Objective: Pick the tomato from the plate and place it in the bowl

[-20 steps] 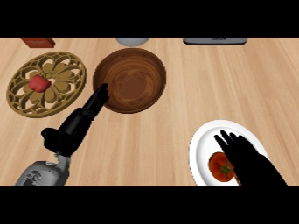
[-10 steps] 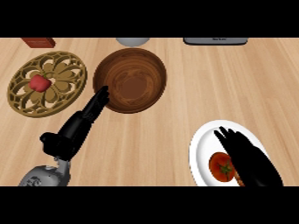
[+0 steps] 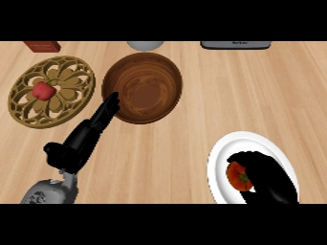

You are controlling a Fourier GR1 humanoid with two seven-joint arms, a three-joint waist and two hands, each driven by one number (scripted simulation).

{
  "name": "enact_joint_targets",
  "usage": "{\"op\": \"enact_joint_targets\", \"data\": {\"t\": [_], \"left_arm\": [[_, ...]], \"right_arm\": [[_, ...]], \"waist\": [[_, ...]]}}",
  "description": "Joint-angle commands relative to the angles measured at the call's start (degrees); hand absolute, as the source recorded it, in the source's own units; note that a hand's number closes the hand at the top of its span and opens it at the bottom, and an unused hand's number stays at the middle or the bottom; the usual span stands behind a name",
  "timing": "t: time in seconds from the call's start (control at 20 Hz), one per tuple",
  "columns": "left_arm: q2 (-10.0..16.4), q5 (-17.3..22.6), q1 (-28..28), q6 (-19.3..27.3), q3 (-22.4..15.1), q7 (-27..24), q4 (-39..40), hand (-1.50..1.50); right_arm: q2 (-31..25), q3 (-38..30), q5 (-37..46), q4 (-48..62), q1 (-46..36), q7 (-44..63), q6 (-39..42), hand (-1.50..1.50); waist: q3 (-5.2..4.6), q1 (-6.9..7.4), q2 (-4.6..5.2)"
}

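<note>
Down at the near right, the right hand (image 3: 272, 179) is on the white plate (image 3: 219, 160), and its black fingers (image 3: 247, 157) curl over the top and far side of the tomato (image 3: 236, 176). It is grasping the tomato. The tomato sits against the left of the palm, still on the white plate, red skin and green stalk spot showing just left of the hand. Whether it is lifted clear of the plate's surface cannot be told from this steep angle.

Over to the left, the left hand (image 3: 81, 143) lies stretched out and released, fingers straight and holding nothing. Its fingertips (image 3: 112, 99) reach the near left rim of the wooden bowl (image 3: 159, 72), though whether they touch the rim or only overlap it cannot be told. The bowl sits just beyond and to the right of those fingertips, well apart from the right hand, up and to its left. Its dark inside shows all the way down to the bottom.

Left of the left hand's fingers lies a gold openwork plate (image 3: 67, 76) with a small red thing (image 3: 42, 90) resting near its middle.

Along the far edge of the wooden counter (image 3: 265, 95), well beyond both hands, are a red-brown block (image 3: 41, 46), a grey round thing (image 3: 146, 45) and a dark flat device (image 3: 235, 44), all cut off by the frame.
</note>
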Motion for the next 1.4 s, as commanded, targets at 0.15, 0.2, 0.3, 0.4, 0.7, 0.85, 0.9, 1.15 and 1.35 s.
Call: {"op": "enact_joint_targets", "data": {"t": [0.15,0.2,0.3,0.4,0.7,0.85,0.9,1.15,1.35], "left_arm": [[0.33,-0.24,2.14,-3.08,2.69,-1.81,-0.39,0.00],[-1.24,-2.56,3.07,-1.89,1.22,-2.57,0.03,0.00],[-2.74,-2.36,1.27,-1.97,1.61,-0.69,0.38,0.00],[-2.75,-3.65,2.36,-0.77,-0.51,-0.80,-0.64,0.00],[-3.03,-2.34,-1.49,-3.26,-1.58,-0.79,-0.21,0.00],[-2.30,-2.60,-1.92,-4.48,-2.26,-0.75,-0.06,0.00],[-3.13,-2.63,-2.10,-4.18,-2.74,-0.75,0.19,0.00],[-3.88,-2.95,-3.13,-4.68,-4.15,0.09,0.71,0.00],[-4.19,-2.24,-4.41,-5.29,-3.92,0.90,2.11,0.00]], "right_arm": [[4.33,-0.80,5.06,3.93,-2.60,-3.34,-4.59,1.50],[3.30,-1.85,3.99,1.27,-0.31,-4.90,-4.32,1.50],[3.93,-2.53,5.56,6.41,0.40,-8.23,-8.39,1.50],[15.05,3.49,10.62,4.60,-8.26,9.39,-0.23,1.50],[22.05,2.91,6.55,11.81,-16.48,28.16,-0.27,1.50],[22.18,2.70,7.34,14.68,-22.68,37.48,-0.75,1.50],[22.21,2.82,8.74,15.10,-25.03,40.31,-0.96,1.50],[22.27,2.98,13.35,19.08,-36.84,54.14,-3.21,1.50],[22.28,2.29,16.73,19.45,-47.38,59.54,-7.38,1.50]], "waist": [[-0.01,0.02,-0.01],[-0.01,-0.07,-0.02],[-0.01,-0.09,0.00],[-0.06,0.84,0.04],[-0.17,6.84,2.00],[-0.24,8.47,1.76],[-0.35,8.67,1.61],[-0.33,10.14,1.16],[-0.32,10.54,1.04]]}}
